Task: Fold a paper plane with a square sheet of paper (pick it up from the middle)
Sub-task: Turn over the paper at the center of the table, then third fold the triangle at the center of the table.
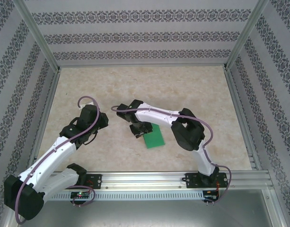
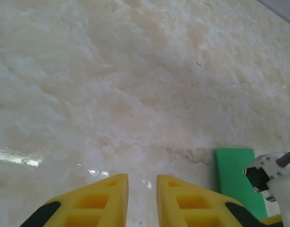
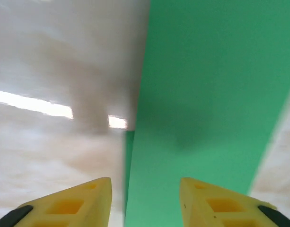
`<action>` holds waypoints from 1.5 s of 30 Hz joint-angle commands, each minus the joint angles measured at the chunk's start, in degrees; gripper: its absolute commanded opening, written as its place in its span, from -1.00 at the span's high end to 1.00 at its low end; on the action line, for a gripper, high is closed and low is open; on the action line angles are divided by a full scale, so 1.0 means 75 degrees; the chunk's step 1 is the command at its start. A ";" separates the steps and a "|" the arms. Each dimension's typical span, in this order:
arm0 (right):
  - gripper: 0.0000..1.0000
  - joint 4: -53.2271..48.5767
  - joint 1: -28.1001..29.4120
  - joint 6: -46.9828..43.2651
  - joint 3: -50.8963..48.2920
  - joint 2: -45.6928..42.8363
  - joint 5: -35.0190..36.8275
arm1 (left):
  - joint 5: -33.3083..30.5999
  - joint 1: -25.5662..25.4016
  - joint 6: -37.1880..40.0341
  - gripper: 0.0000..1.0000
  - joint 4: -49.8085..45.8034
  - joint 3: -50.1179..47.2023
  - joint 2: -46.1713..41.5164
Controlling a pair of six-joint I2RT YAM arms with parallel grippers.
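Top external view: the square sheet of paper lies flat on the marbled table, near the middle and toward the near edge, between the two arms but closer to the right one. The right gripper hangs over the sheet's left edge, its arm bent in from the right. In the right wrist view its yellow fingers stand well apart with nothing pinched between them. The green sheet runs as a broad band under the gap and the right finger, and the left finger is over bare table. A thin darker green strip shows along the band's near left edge. The left gripper sits well to the left of the paper, over bare table. In the left wrist view its fingers are close together with a narrow gap, gripping nothing, and the paper shows at the near right beside part of the right arm.
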 commanded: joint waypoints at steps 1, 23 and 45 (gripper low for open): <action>-0.01 0.1863 -0.0184 0.0176 -0.0720 -0.1357 -0.1547 | 0.0283 0.0119 0.0203 0.48 -0.0185 0.0198 -0.0021; 0.03 0.7022 -0.4263 0.0248 -0.7205 -0.4333 -0.5247 | 0.3444 -0.2047 -0.0001 0.67 0.1642 0.3118 0.6348; 0.19 0.7820 -0.4269 0.0101 -0.7423 -0.3483 -0.6378 | 0.3107 -0.2103 0.0092 0.75 0.1672 0.3161 0.7448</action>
